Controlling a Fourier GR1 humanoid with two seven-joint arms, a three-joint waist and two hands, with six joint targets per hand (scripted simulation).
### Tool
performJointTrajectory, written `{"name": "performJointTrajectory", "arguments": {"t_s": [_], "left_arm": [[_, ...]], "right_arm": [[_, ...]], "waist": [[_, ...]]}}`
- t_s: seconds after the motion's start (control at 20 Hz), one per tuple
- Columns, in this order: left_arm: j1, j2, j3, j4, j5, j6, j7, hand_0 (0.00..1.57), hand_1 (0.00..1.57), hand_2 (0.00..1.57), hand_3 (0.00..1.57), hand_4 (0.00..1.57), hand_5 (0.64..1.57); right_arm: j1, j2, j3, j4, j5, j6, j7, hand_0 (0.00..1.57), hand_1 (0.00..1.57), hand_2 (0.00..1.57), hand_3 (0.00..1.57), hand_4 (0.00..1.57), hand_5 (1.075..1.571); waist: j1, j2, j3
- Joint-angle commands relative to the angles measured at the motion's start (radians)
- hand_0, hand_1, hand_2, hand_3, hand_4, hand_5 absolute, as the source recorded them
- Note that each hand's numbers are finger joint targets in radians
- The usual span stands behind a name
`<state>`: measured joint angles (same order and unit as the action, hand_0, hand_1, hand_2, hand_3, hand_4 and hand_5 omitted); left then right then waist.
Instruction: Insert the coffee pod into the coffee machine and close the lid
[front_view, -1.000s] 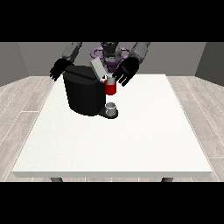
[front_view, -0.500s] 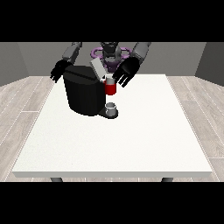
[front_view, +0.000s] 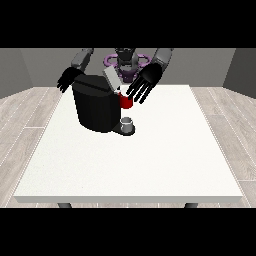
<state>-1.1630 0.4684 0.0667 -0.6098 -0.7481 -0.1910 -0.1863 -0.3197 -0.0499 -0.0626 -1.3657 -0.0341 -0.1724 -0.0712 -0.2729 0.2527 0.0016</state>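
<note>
The black coffee machine (front_view: 96, 107) stands at the table's far left of centre, its grey lid (front_view: 111, 80) tilted up. A red thing at the machine (front_view: 126, 102) shows at its front right. A small grey thing (front_view: 128, 122) rests on the machine's base below it; I cannot tell whether it is the pod. The hand at the view's right (front_view: 145, 82) hovers just right of the lid and above the red thing, fingers straight and spread, holding nothing. The hand at the view's left (front_view: 68, 79) hangs behind the machine's left top corner, fingers relaxed.
The white table (front_view: 150, 165) stretches wide toward the camera, with its edges at the left, right and front. The robot's torso (front_view: 126, 62) stands behind the machine at the far edge.
The hand at the view's right has shifted only slightly near the lid. The machine, the lid and the other hand look the same.
</note>
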Motion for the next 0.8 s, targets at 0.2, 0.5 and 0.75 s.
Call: {"name": "performJointTrajectory", "arguments": {"t_s": [0.2, 0.5, 0.75], "left_arm": [[0.04, -0.012, -0.003, 0.005, -0.007, -0.045, 0.012, 0.0, 0.0, 0.0, 0.0, 0.0, 1.571], [0.128, -0.052, 0.022, -0.013, 0.023, -0.025, -0.011, 0.0, 0.0, 0.0, 0.0, 0.0, 1.571], [0.184, -0.121, 0.154, -0.01, 0.176, -0.03, 0.001, 0.0, 0.0, 0.0, 0.0, 0.0, 1.571]], "right_arm": [[0.091, 0.02, 0.013, -0.003, -0.015, 0.02, -0.029, 0.0, 0.0, 0.0, 0.0, 0.43, 1.571], [0.127, -0.011, -0.001, -0.031, -0.021, 0.027, 0.016, 0.0, 0.0, 0.0, 0.0, 0.43, 1.571], [0.186, 0.018, -0.001, -0.037, -0.043, 0.03, -0.008, 0.0, 0.0, 0.0, 0.0, 0.45, 1.571]], "waist": [[0.009, -0.083, -0.0012], [0.05, -0.162, -0.0017], [0.107, -0.26, -0.0024]]}}
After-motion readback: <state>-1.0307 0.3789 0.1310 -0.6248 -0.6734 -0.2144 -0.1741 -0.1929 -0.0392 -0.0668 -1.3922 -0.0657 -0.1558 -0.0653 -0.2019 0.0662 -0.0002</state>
